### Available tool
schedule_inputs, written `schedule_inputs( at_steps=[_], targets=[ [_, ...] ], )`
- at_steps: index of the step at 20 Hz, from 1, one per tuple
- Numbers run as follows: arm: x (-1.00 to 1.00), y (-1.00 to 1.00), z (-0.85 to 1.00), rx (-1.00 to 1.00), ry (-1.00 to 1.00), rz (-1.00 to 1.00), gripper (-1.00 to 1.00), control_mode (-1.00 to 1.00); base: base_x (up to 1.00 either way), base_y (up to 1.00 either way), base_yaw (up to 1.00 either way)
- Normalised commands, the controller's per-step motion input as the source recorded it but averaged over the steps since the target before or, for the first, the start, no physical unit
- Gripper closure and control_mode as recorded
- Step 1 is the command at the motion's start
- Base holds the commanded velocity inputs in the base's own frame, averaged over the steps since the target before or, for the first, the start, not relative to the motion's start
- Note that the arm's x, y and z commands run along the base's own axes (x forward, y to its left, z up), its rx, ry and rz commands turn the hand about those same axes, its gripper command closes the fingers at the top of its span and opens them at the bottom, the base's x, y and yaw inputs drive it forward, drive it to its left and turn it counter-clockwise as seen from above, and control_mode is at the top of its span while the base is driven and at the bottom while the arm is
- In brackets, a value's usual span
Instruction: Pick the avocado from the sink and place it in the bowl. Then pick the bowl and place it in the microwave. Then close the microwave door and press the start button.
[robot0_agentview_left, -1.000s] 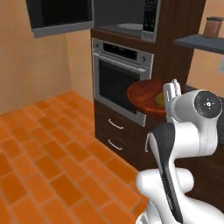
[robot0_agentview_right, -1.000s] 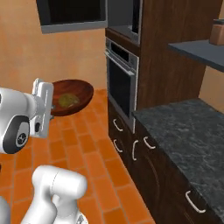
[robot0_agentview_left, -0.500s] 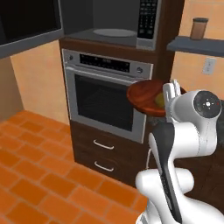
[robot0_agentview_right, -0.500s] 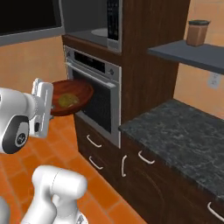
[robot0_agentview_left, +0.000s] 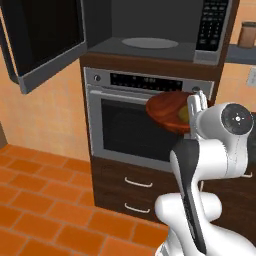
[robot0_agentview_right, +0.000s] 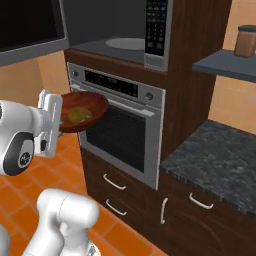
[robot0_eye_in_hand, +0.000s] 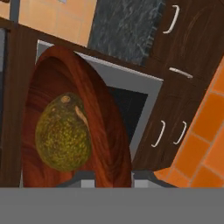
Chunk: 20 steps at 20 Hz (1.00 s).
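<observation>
Pincer (robot0_eye_in_hand: 106, 175) stayed clamped on the bowl (robot0_agentview_left: 167, 110) rim, avocado (robot0_eye_in_hand: 63, 132) lying inside the bowl just beyond its tips.

end effector (robot0_agentview_right: 59, 119) holds bowl (robot0_agentview_right: 90, 107) with avocado (robot0_agentview_right: 78, 114) before oven (robot0_agentview_right: 117, 131).

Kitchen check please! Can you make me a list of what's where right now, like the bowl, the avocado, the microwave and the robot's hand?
Surface: dark stone counter, bare.
Job's things: avocado lies in the wooden bowl; bowl held up in front of the oven, below the microwave; microwave door open.
Clutter: brown jar on a shelf.
Grippers: gripper fingers pinch the bowl's rim.
Cables: nothing seen.
Surroundings: drawers, orange tile floor.
</observation>
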Motion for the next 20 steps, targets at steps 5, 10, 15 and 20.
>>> schedule_inputs(
  at_steps=[5, 10, 15, 20],
  targets=[
    [0.0, 0.0, 0.0, 0.0, 0.0, 0.0, 1.0, 1.0, 0.4, 0.27, -0.07],
    [0.0, 0.0, 0.0, 0.0, 0.0, 0.0, 1.0, 1.0, 0.56, -0.02, 0.0],
    [0.0, 0.0, 0.0, 0.0, 0.0, 0.0, 1.0, 1.0, 0.62, 0.35, -0.04],
    [0.0, 0.0, 0.0, 0.0, 0.0, 0.0, 1.0, 1.0, 0.43, 0.15, -0.01]
  ],
)
